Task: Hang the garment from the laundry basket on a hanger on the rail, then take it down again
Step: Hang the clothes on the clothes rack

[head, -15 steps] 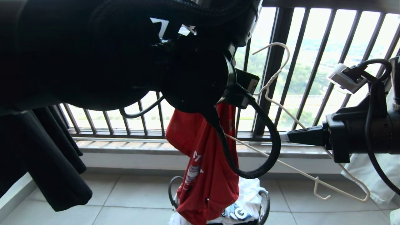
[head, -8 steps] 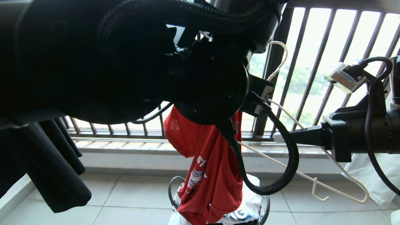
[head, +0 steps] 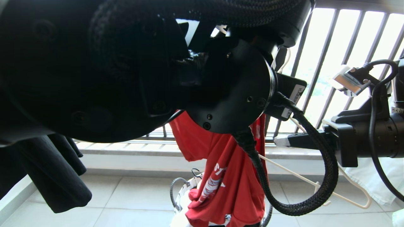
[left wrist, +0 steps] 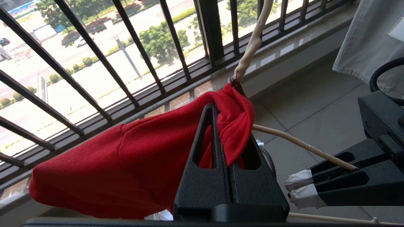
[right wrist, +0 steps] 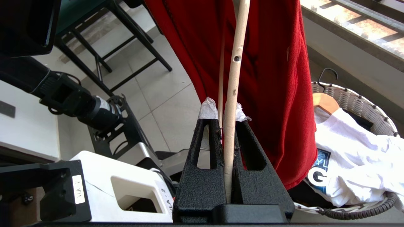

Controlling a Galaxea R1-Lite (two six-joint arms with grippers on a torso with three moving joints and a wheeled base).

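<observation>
My left tool has swung the limp garment rightward, clamped on its collar; my right tool pinches the springy hanger.

Black shirt hangs near balcony railing; white T-shirt lies crumpled.

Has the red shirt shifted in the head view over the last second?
Yes. The red T-shirt has moved toward the right arm, judged against the balcony railing, nearer the right gripper.
</observation>
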